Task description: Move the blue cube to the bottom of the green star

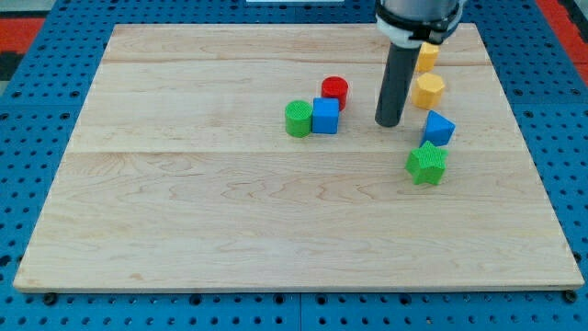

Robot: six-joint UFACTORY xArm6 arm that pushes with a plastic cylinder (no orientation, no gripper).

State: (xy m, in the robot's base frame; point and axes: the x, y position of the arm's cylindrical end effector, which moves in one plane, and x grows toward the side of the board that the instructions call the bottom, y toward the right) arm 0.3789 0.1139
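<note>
The blue cube [325, 116] sits near the board's middle, touching a green cylinder [298, 119] on its left and a red cylinder [334, 91] at its upper right. The green star [426, 163] lies at the view's right, just below a second blue block [438, 128]. My tip [389, 122] rests on the board to the right of the blue cube, with a gap between them, and up and left of the green star.
A yellow hexagonal block [428, 90] lies right of the rod. Another yellow block [426, 57] sits above it, partly hidden by the arm. The wooden board [184, 202] is ringed by a blue pegboard surface.
</note>
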